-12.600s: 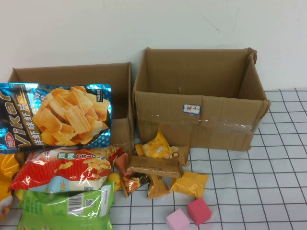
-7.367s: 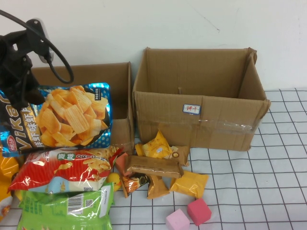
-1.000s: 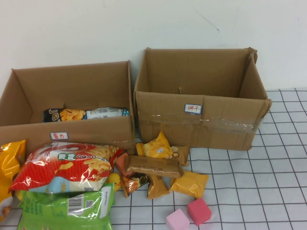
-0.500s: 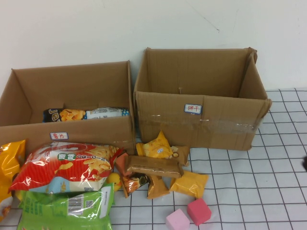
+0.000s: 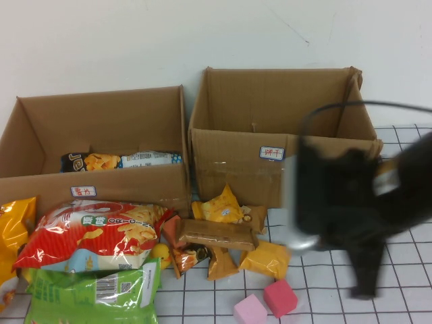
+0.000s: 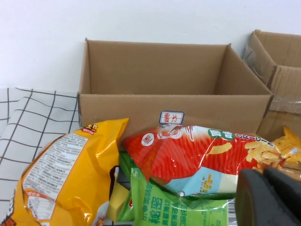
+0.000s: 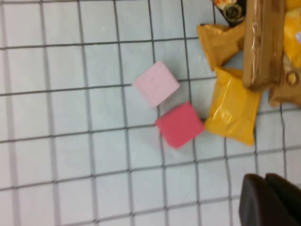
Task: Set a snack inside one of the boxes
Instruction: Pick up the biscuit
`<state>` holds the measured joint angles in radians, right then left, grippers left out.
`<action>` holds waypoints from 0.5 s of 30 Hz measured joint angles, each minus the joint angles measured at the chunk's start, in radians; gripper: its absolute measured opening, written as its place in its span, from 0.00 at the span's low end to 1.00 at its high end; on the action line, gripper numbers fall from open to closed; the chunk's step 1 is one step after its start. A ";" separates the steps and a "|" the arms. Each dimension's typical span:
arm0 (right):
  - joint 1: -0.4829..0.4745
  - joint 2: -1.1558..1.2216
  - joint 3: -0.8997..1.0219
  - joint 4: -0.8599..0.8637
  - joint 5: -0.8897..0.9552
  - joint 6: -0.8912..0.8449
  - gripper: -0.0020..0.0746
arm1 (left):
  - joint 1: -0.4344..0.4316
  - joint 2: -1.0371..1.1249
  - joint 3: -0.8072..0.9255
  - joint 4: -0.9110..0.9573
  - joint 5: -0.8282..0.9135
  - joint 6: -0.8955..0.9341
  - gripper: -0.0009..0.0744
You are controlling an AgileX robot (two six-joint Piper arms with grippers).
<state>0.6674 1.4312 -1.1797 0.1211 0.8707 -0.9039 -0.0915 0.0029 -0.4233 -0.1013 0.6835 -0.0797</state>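
Note:
Two open cardboard boxes stand at the back: the left box holds a blue chip bag, and the right box shows nothing inside. Small snacks lie in front: a brown bar, a yellow packet and another yellow packet. My right gripper hangs blurred above the table right of these snacks, shut and empty. My left gripper is shut and empty, held high and facing the red bag and the green bag.
The red bag, the green bag and a yellow bag lie in front of the left box. A pink cube and a red cube sit near the front edge, also in the right wrist view.
The blue chip bag went from the left box's front edge into that box. In the last half second my right arm swung in from the right, over the table before the right box.

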 joint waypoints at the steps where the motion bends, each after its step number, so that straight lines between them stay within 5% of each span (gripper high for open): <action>1: 0.027 0.031 -0.008 -0.031 -0.029 0.020 0.03 | 0.000 0.000 0.000 0.005 0.000 0.000 0.01; 5: 0.092 0.143 -0.026 -0.092 -0.146 0.063 0.15 | 0.000 0.000 0.000 0.015 0.002 0.014 0.01; 11: 0.106 0.283 -0.045 -0.094 -0.286 0.107 0.72 | 0.000 0.000 0.000 0.016 0.002 0.028 0.01; 15: 0.106 0.363 -0.047 -0.094 -0.423 0.145 0.88 | 0.000 0.000 0.000 0.019 0.002 0.031 0.01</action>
<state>0.7739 1.7947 -1.2262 0.0271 0.4479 -0.7590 -0.0915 0.0029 -0.4233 -0.0828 0.6850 -0.0491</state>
